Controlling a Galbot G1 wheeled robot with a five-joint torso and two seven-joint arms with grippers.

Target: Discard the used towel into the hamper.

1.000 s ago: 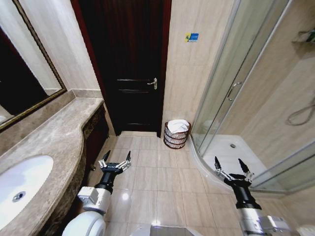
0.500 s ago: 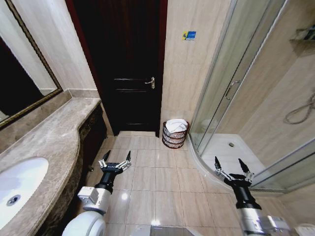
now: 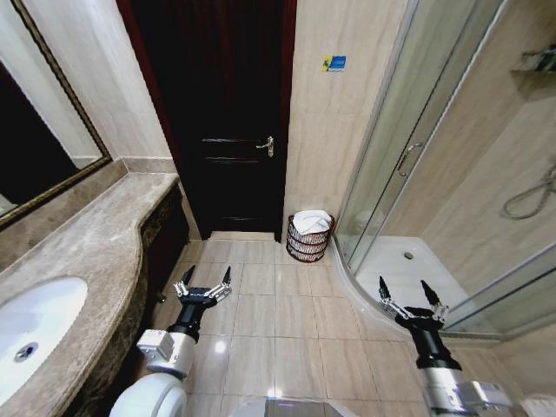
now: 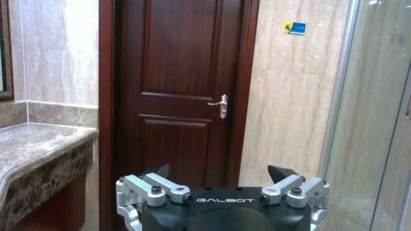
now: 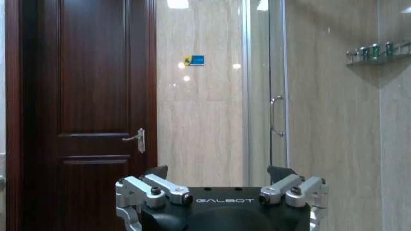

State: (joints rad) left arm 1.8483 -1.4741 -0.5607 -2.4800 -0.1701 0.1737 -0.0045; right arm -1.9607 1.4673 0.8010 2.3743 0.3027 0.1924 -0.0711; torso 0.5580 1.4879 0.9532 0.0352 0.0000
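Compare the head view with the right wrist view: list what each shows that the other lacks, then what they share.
Head view alone: the small round dark reddish-brown wire hamper on the tiled floor with a white folded towel in it, the marble counter with its white oval sink, and the open left end effector.

Right wrist view alone: the lights reflected on the wall around the sticker.

Both: the dark wooden door, the blue and yellow wall sticker, the glass shower door, the wall shelf, and the open, empty right end effector.
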